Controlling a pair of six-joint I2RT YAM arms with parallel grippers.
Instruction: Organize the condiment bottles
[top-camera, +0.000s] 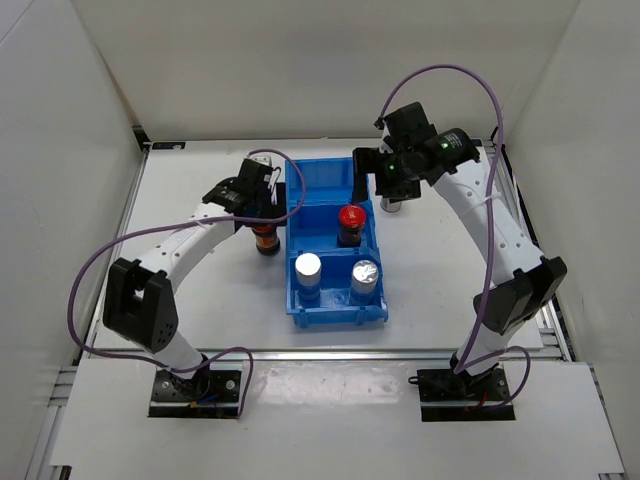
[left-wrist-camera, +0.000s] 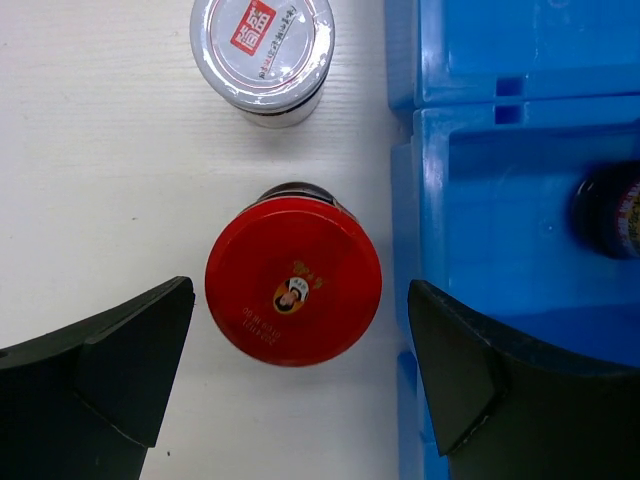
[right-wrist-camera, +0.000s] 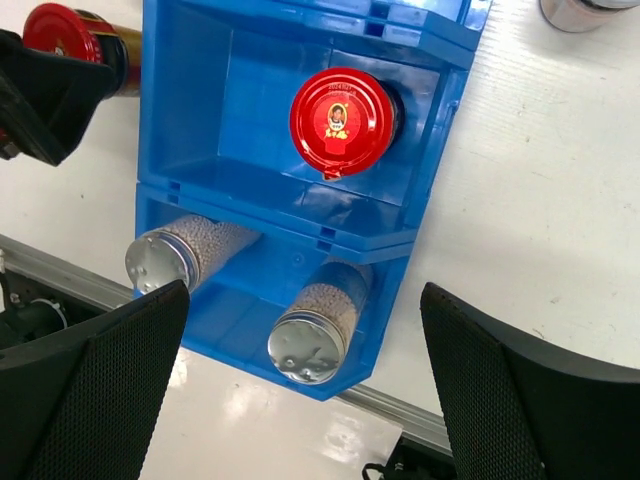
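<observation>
1. While the red-capped jar (left-wrist-camera: 293, 282) stands upright on the table (left-wrist-camera: 100, 150) just left of the blue bin (left-wrist-camera: 500, 60), its long axis points straight up at the left tool (left-wrist-camera: 300, 300).
2. That tool hangs directly over the cap, released and holding nothing. One finger sits on each side, with a gap showing on both.
3. The fingers line up across the jar toward the bin, and the bin-side finger sits over the bin's left wall.
4. My judgement is that a straight drop and a squeeze would take the jar. The narrow space between jar and bin wall is where a finger could catch.
5. A printed-lid jar (left-wrist-camera: 262, 50) stands on the table, also left of the bin, near the first jar but apart from it.
6. Inside the bin, a second red-capped jar (right-wrist-camera: 340, 120) stands in the middle compartment.
7. The right tool (right-wrist-camera: 305, 300) hovers over the bin, released and empty. It is farther from the jar, so the left arm is nearer.
</observation>
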